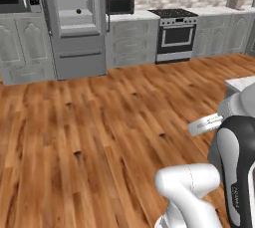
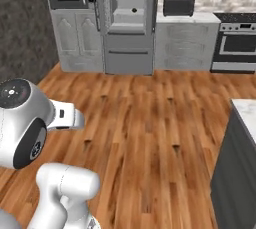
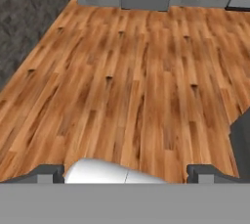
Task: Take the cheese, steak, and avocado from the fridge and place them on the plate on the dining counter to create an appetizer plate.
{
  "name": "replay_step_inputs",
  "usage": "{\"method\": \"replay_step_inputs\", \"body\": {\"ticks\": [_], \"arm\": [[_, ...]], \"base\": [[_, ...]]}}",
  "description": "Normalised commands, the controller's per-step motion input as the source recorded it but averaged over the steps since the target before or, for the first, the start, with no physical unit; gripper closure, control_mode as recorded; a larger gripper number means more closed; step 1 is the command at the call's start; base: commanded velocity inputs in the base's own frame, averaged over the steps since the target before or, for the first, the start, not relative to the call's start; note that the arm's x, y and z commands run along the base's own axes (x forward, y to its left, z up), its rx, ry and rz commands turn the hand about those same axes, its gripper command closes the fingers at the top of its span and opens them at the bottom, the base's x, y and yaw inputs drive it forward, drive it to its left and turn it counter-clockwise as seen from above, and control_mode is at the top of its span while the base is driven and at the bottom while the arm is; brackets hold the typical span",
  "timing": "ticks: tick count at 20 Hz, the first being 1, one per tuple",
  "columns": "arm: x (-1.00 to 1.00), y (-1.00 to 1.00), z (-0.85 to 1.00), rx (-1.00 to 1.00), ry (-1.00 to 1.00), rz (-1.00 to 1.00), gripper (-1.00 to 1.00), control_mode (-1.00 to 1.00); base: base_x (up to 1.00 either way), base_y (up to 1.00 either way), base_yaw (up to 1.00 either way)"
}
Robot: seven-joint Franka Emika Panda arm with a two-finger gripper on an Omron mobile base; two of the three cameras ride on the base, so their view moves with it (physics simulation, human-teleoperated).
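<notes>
— Where was the gripper (image 3: 126,171)?

— Out over the wooden floor (image 3: 136,81), its jaws spread wide with nothing between them, the two dark tips far apart in the hand view.

— And the food?

— I could only make out the avocado (image 1: 78,11), a small dark ball on a pale shelf inside the fridge (image 1: 74,23), whose upper door stood open across the room. The same dark spot sat there in the right base view. A corner of the dining counter (image 2: 246,110) showed nearby
</notes>
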Motion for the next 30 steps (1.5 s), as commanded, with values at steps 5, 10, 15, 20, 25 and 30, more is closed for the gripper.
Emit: {"method": "replay_step_inputs", "body": {"ticks": [5,10,15,20,25,30], "arm": [[0.0,0.0,0.0,0.0,0.0,0.0,-1.0,1.0],[0.0,0.0,0.0,0.0,0.0,0.0,-1.0,1.0],[0.0,0.0,0.0,0.0,0.0,0.0,-1.0,1.0],[0.0,0.0,0.0,0.0,0.0,0.0,-1.0,1.0],[0.0,0.0,0.0,0.0,0.0,0.0,-1.0,1.0],[0.0,0.0,0.0,0.0,0.0,0.0,-1.0,1.0]], "base": [[1.0,0.17,0.0],[1.0,0.36,0.0],[1.0,0.26,0.0],[1.0,0.29,0.0],[1.0,0.38,0.0],[1.0,0.31,0.0]]}}
